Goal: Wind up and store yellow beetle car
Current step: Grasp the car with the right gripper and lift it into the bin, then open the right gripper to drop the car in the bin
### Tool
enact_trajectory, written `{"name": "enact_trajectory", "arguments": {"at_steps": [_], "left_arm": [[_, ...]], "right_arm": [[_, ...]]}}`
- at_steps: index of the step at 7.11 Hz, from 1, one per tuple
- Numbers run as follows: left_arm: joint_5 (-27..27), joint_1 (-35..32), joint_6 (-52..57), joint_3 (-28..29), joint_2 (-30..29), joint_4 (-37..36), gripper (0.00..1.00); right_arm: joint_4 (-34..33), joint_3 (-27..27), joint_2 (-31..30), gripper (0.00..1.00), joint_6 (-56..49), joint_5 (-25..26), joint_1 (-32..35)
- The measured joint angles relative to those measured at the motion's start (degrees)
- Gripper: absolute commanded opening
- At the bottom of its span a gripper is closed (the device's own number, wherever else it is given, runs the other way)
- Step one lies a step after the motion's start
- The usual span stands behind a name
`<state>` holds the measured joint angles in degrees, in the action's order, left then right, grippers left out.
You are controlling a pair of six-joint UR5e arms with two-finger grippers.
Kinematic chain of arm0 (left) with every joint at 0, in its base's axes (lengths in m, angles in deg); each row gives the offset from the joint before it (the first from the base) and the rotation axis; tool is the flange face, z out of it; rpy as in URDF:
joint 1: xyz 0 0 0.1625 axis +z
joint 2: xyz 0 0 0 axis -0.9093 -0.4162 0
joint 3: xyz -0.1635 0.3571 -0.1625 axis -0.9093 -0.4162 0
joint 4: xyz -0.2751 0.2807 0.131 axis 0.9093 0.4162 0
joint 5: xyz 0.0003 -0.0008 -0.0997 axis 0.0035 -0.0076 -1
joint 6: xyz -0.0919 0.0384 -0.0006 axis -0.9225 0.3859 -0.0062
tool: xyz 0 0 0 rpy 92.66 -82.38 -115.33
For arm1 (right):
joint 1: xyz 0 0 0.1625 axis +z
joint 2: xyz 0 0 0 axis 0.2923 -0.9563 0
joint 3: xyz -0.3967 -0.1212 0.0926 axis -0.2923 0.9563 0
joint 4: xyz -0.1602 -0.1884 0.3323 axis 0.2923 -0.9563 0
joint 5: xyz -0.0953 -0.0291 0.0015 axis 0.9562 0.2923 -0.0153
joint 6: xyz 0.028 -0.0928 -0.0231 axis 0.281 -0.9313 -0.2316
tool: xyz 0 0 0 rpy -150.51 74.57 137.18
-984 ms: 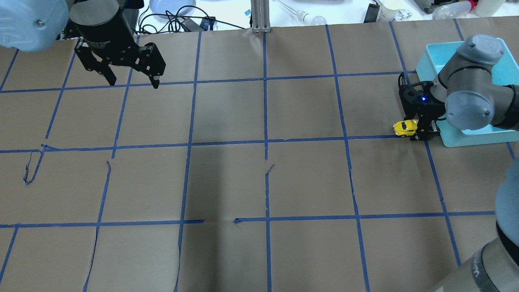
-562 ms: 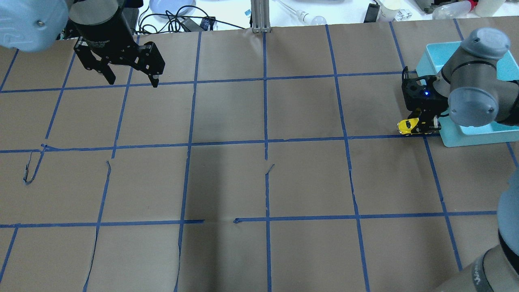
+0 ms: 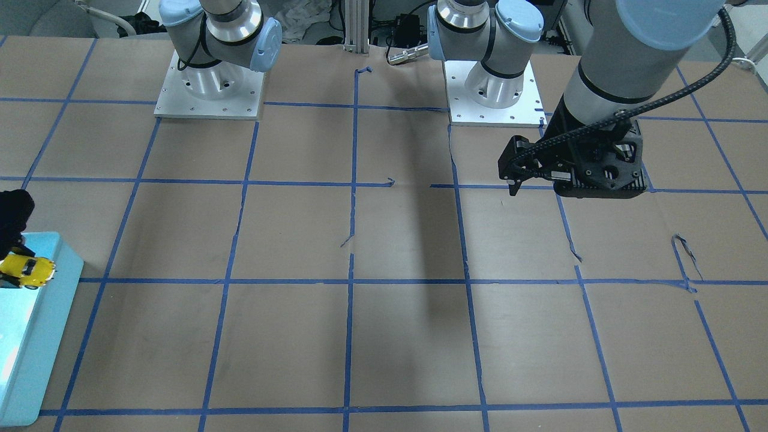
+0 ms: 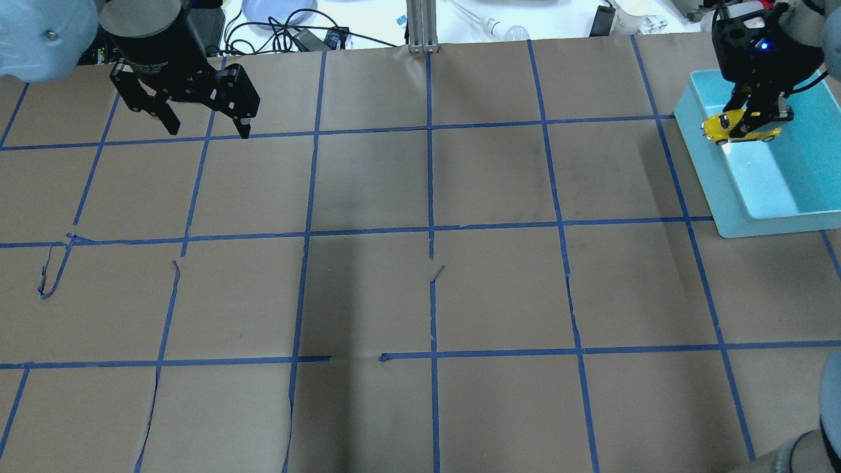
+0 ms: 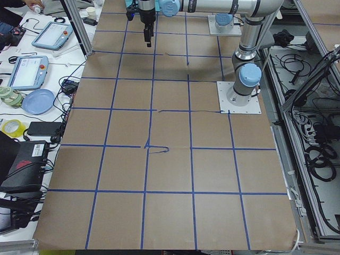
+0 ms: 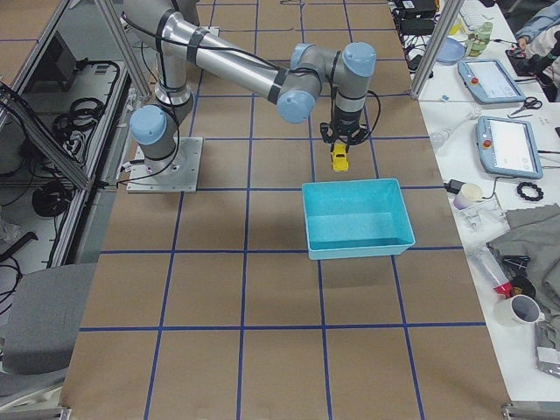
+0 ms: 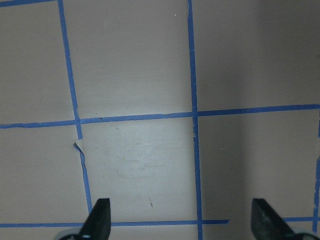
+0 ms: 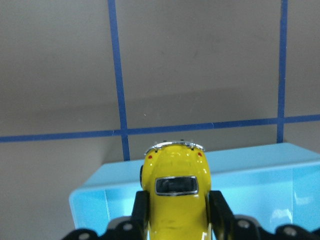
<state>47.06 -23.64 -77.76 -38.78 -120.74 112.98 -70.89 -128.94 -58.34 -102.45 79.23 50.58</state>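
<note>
Yellow beetle-shaped toy car point(image 4: 739, 126) is pinched by its sides in the right gripper point(image 4: 755, 121). It is held in the air over the rim at one end of the light blue plastic bin point(image 4: 762, 225). Left gripper point(image 4: 209, 130) hangs well apart over the brown paper table point(image 4: 420, 295) with its blue tape grid, spread wide, nothing in it.
</note>
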Motion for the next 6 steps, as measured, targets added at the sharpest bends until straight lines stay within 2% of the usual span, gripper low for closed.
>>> {"name": "enact_trajectory", "arguments": {"at_steps": [2, 5, 6], "left_arm": [[0.0, 0.0, 0.0, 0.0, 0.1, 0.0, 1.00], [0.0, 0.0, 0.0, 0.0, 0.1, 0.0, 1.00], [0.0, 0.0, 0.0, 0.0, 0.1, -0.1, 1.00]], "right_arm": [[0.9, 2.4, 6.1, 0.00, -8.8, -1.8, -7.1], [-1.7, 1.3, 11.2, 0.00, -14.2, -2.5, -11.5], [-5.4, -0.7, 11.7, 0.09, -15.9, -2.4, -12.3]]}}
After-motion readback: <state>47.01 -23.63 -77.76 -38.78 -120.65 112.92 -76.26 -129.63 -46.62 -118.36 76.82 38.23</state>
